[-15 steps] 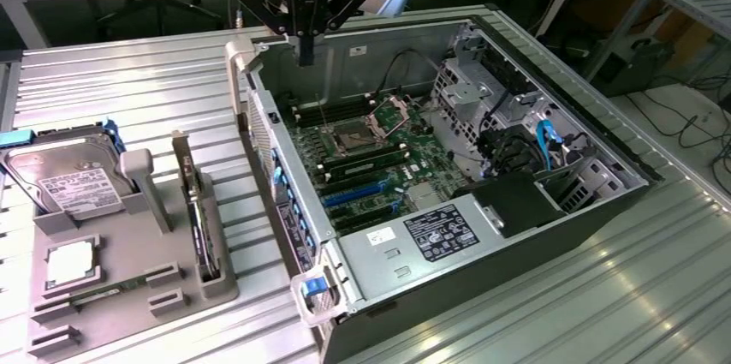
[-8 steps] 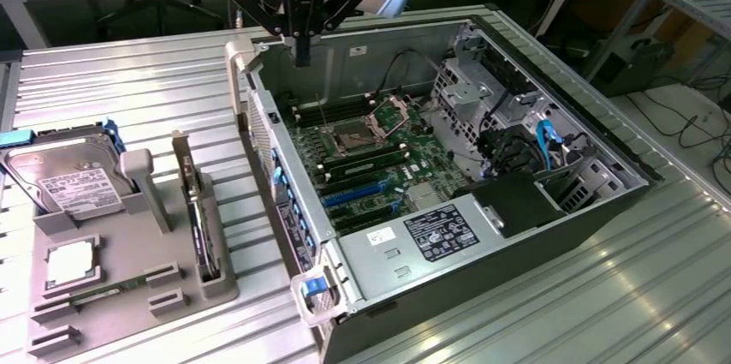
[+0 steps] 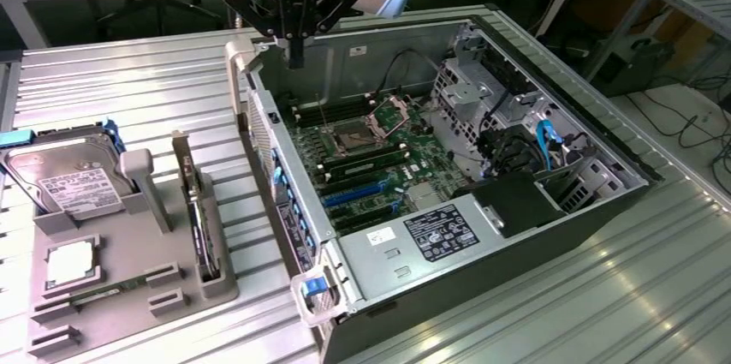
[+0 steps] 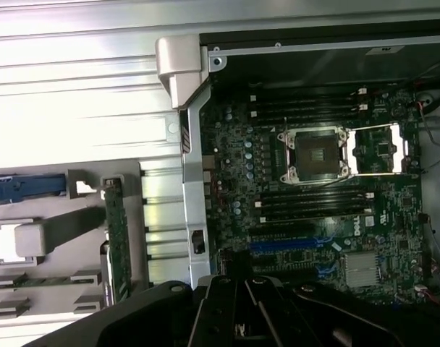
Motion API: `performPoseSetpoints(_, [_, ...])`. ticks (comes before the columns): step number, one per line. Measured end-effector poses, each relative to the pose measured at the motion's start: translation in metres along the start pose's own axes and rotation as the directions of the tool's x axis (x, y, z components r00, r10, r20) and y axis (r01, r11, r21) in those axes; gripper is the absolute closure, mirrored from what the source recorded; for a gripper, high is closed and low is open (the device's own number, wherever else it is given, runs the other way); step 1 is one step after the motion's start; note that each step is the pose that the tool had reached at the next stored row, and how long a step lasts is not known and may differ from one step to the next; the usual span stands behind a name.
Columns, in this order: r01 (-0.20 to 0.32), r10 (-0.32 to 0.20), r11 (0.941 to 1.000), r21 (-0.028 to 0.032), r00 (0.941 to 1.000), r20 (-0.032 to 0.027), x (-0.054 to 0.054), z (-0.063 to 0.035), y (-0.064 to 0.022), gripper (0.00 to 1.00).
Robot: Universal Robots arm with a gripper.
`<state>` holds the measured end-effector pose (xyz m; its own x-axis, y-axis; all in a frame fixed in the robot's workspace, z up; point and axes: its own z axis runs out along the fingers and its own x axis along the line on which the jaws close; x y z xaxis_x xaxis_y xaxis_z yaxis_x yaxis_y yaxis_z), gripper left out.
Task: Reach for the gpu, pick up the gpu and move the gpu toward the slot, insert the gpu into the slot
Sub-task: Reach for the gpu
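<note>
Fingers [image 3: 296, 57] closed empty hover above the case [image 3: 253, 124] rim; gpu [image 3: 197, 201] stands edge-on in its holder [image 3: 132, 248], well apart.

exterior cam sits high and further back, angled down over the whole open case [image 3: 457, 287] on the surface [image 3: 126, 81]; wrist cam hangs closer, facing straight down past the claw [image 4: 240, 318]; both catch the motherboard [image 4: 238, 155] and the gpu [image 3: 201, 218]
</note>
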<state>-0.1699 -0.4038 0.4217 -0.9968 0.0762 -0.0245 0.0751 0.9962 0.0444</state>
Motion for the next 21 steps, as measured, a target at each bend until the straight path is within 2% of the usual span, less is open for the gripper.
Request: performPoseSetpoints(21, [0.0, 0.0, 1.0, 0.0, 1.0, 0.0, 0.015, -0.0006, -0.0051, 0.89])
